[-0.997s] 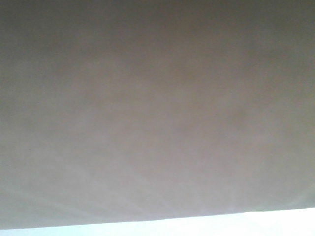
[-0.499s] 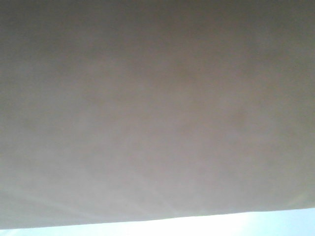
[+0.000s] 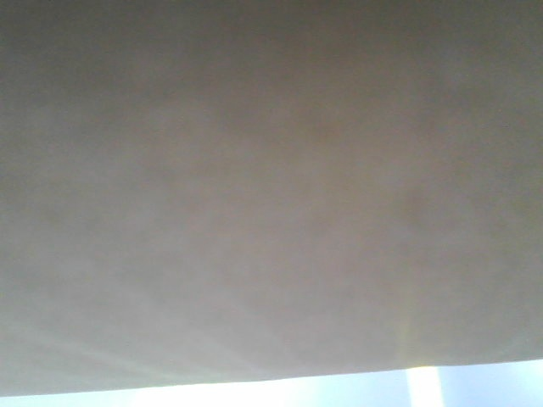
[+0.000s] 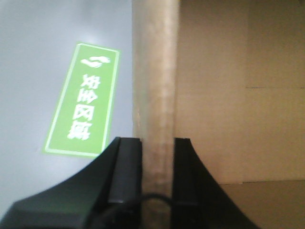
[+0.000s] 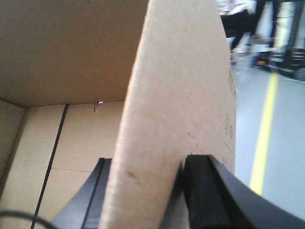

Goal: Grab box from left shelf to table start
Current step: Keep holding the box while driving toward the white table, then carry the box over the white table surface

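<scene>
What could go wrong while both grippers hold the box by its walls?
The left gripper and right gripper each pinch only one thin cardboard wall of the box, so a wall may bend or slip out. The box also fills nearly the whole front view, so the robot may hit something unseen.

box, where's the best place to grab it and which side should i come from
The box is best taken by its thin upright walls, coming over the open rim so one finger sits inside and one outside. The left pincer and right pincer each straddle a wall edge this way.
</scene>
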Motion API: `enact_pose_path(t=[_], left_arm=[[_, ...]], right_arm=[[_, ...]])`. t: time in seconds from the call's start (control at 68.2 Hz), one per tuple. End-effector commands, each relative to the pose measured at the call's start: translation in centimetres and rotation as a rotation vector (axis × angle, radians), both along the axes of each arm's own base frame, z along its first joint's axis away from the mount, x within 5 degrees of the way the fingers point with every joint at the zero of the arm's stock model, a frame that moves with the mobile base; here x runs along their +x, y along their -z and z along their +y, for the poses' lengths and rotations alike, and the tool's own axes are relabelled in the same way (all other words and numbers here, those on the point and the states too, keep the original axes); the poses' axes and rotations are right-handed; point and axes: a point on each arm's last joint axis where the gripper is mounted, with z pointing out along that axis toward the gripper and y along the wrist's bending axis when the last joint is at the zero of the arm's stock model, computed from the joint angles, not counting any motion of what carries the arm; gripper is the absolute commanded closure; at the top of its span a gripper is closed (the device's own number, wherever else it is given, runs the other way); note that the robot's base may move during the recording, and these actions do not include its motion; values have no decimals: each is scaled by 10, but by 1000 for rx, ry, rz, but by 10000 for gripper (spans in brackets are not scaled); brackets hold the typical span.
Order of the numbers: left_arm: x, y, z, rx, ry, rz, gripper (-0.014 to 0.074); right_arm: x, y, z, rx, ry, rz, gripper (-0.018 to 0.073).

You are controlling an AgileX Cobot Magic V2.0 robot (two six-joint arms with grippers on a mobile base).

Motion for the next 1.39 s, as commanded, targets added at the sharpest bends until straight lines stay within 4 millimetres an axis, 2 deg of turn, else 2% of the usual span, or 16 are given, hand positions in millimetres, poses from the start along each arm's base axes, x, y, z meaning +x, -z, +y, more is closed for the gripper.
enact_pose_path(t=[0.0, 1.378], left_arm=[[1, 0, 4, 48, -21, 15, 696], [1, 0, 4, 48, -21, 15, 696]], right_arm=[[-1, -19, -4, 21, 51, -141, 502], [-1, -19, -4, 21, 51, -141, 502]])
